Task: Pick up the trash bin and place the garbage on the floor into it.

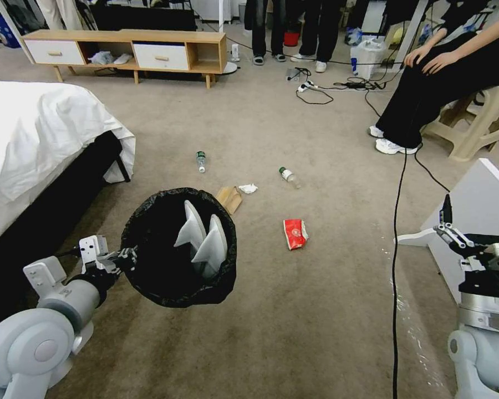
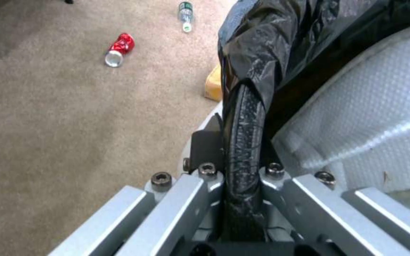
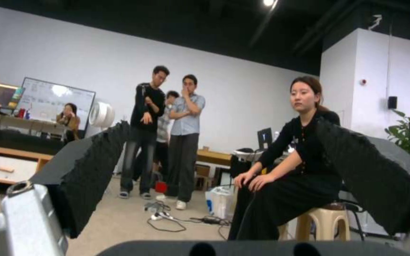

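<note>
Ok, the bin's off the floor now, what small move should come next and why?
Probably lower the right gripper toward the red wrapper: it is open, raised and empty, while the left gripper is shut on the trash bin rim, and the wrapper looks the nearest litter on the floor.

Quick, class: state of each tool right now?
Left tool: shut on the trash bin's rim, holding it above the floor.
Right tool: open, empty.
</note>
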{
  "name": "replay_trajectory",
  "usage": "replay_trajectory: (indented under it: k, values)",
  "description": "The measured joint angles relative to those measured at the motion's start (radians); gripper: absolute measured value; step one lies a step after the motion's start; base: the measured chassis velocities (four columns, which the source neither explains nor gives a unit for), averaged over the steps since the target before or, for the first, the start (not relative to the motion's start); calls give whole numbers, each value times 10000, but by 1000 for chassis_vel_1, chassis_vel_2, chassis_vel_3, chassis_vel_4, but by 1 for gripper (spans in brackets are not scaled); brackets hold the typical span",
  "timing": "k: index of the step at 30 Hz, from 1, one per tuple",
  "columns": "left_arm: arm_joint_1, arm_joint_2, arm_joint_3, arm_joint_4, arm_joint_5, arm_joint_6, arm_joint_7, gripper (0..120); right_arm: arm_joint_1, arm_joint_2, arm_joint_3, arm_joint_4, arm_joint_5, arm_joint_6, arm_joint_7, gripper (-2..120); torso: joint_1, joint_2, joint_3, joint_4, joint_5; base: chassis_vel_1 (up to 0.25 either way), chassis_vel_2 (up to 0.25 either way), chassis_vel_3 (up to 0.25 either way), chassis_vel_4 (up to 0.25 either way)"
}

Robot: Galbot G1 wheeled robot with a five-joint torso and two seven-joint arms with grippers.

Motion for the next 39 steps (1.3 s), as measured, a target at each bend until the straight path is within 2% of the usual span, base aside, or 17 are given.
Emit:
replay_trajectory:
  k: [39]
  values:
    - [-116, -17, 24, -67, -64, 0, -86, 2, 113, 62, 30, 172, 23, -64, 149, 100, 0, 0, 0, 0, 0, 0, 0, 0, 0]
